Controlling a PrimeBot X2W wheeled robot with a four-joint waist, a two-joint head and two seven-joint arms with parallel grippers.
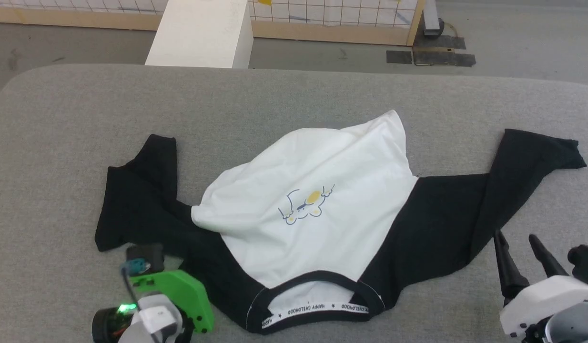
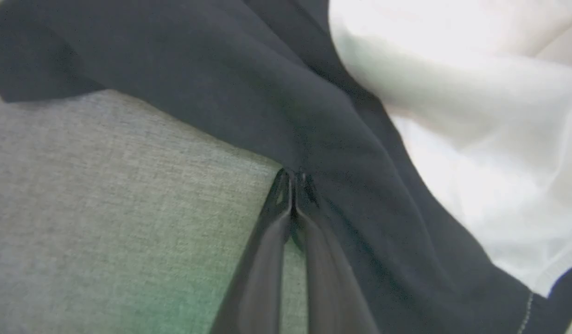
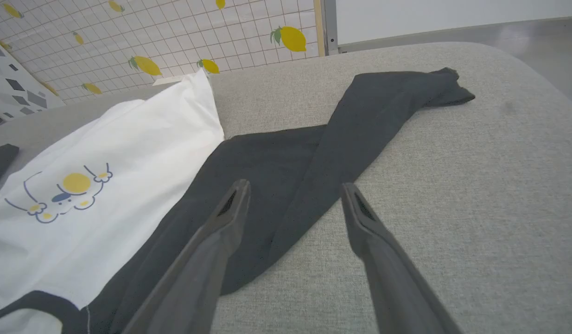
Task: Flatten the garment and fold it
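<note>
The garment (image 1: pixel 313 166) lies crumpled on the grey table (image 1: pixel 294 90), collar towards me. Its white body is bunched, with the cartoon print (image 1: pixel 306 206) showing, and its black sleeves are spread to both sides. My left gripper (image 1: pixel 144 255) is at the near edge of the left black sleeve. In the left wrist view its fingers (image 2: pixel 293 178) are shut, with the tips pinching the edge of the dark sleeve (image 2: pixel 267 93). My right gripper (image 1: pixel 514 236) stands open just off the right sleeve (image 1: pixel 465 214). In the right wrist view its fingertips (image 3: pixel 295 186) straddle that sleeve's near edge (image 3: pixel 295 153), holding nothing.
A white block (image 1: pixel 203 33) stands past the table's far edge. Behind it is a wood-framed tiled panel (image 1: pixel 332 19), which has a lemon pattern in the right wrist view (image 3: pixel 151 46). Bare grey table surface lies to the right of the sleeve (image 3: pixel 476 185) and at the far left (image 1: pixel 46 166).
</note>
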